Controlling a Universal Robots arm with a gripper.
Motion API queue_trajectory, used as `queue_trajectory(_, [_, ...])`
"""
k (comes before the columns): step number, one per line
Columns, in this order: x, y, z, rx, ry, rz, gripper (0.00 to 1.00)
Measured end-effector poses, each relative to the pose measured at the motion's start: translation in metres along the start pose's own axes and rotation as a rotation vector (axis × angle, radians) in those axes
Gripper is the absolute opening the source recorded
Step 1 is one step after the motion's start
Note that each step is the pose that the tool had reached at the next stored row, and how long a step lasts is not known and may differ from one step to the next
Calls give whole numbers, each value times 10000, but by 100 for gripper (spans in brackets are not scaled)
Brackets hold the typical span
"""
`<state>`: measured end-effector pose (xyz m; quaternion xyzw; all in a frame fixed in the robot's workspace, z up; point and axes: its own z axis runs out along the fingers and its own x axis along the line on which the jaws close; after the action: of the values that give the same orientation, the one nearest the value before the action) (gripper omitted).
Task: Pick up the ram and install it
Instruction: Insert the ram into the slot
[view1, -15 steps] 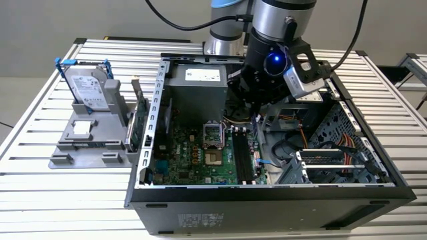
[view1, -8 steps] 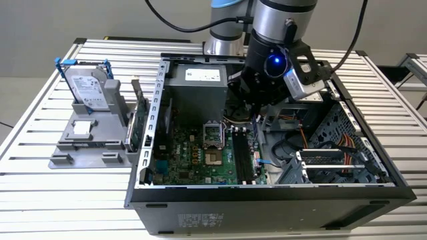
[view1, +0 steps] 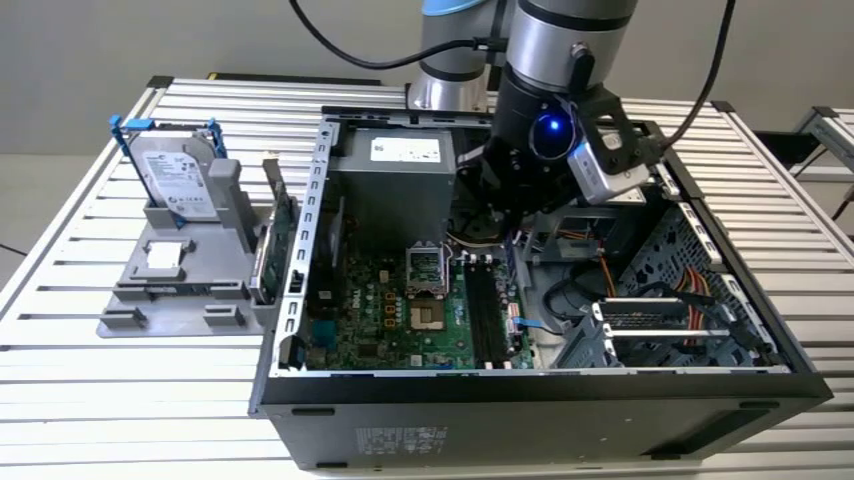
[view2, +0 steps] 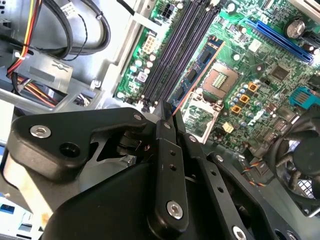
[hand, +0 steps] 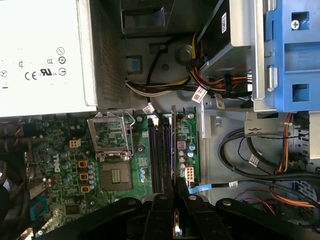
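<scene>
My gripper (view1: 505, 228) reaches down into the open computer case (view1: 307, 300), above the motherboard (view1: 387, 320). Its fingers (view2: 165, 130) are shut on the ram (view2: 206, 57), a thin dark blue stick with black chips. The ram points from the fingertips toward the board. In the first wrist view the ram (hand: 173, 145) shows edge-on, running just beside the black memory slots (hand: 159, 150) and above them. Whether it touches a slot I cannot tell. The same long slots (view2: 175, 55) lie next to the stick in the second wrist view.
A grey power supply (view1: 387, 175) fills the case's back corner, with cable bundles (hand: 200, 90) beside it. The processor socket (hand: 111, 137) sits by the slots. A blue drive cage (hand: 292, 55) stands close by. Outside the case, a hard drive (view1: 174, 175) rests on a grey stand and a green card (view1: 274, 240) leans nearby.
</scene>
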<state>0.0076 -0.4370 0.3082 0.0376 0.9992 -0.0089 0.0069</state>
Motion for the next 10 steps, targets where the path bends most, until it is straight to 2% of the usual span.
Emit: queue_trajectory(10, [-12,-9,51,5,0,0,0])
